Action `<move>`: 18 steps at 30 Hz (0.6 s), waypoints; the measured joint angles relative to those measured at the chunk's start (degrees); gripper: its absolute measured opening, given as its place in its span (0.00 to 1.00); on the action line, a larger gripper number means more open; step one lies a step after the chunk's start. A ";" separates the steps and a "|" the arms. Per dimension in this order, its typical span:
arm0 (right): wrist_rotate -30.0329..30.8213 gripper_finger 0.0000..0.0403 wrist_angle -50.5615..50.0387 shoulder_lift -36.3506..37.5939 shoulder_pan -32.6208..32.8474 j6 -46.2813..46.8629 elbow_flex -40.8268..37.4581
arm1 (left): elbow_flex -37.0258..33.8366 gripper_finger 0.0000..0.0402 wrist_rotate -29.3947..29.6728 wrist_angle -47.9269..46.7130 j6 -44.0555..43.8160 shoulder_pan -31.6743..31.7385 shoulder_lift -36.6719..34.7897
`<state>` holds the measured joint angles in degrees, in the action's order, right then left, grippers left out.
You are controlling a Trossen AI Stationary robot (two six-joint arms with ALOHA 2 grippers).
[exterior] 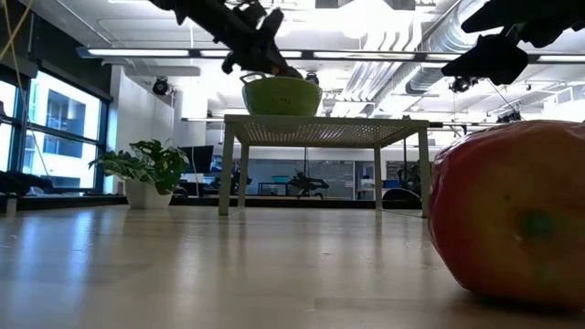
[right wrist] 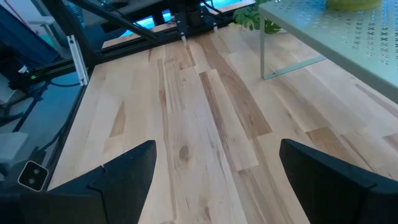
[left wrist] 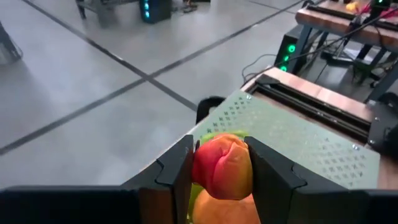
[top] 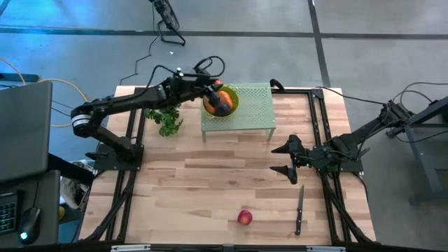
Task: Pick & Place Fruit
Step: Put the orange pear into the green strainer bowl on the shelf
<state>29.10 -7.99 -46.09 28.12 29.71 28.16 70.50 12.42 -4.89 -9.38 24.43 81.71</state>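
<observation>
Green bowl (top: 221, 102) sat on a pale green perforated stand (top: 252, 108) at the far side of the wood table (top: 210, 189). L gripper (top: 216, 89) hung over the bowl w/ its jaws clamped on a red-orange fruit (left wrist: 222, 167); the left wrist view showed both fingers (left wrist: 176, 174) pressed against the piece's sides, w/ the bowl's green rim and another orange piece (left wrist: 224, 208) right under it. From above, the bowl held orange fruit plus a dark purple piece (top: 222, 106). Low view showed the L gripper right above the bowl's rim (exterior: 280, 89).

Red apple (top: 244, 218) lay alone on the table near the front edge, well apart from the stand; it filled the low view's near right side (exterior: 512, 215). Black-handled knife (top: 299, 210) lay to the apple's right, near it but not touching.

R gripper (top: 285, 159) hovered over the table's right half, near the stand's front right corner, jaws wide apart and holding nothing; only bare boards showed between its fingers (right wrist: 124, 171).

Leafy green plant (top: 166, 120) sat just beside the stand's left end, under the L arm.
</observation>
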 joint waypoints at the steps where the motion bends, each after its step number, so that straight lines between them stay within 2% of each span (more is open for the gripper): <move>1: 0.00 0.83 -0.09 0.00 0.01 0.00 0.00 | 0.00 0.31 -0.14 -0.15 -0.30 -0.02 0.37; 8: -0.02 0.83 -0.13 0.00 -0.01 0.00 -0.01 | 1.86 0.31 -0.76 -3.67 -0.36 -0.02 3.99; 18: 1.07 0.83 -0.13 0.00 0.01 0.00 0.00 | 2.67 0.31 -0.87 -5.20 3.45 -0.04 4.49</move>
<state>30.17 -8.12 -46.09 28.14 29.71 28.16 73.17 11.55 -10.08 -5.93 24.38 86.19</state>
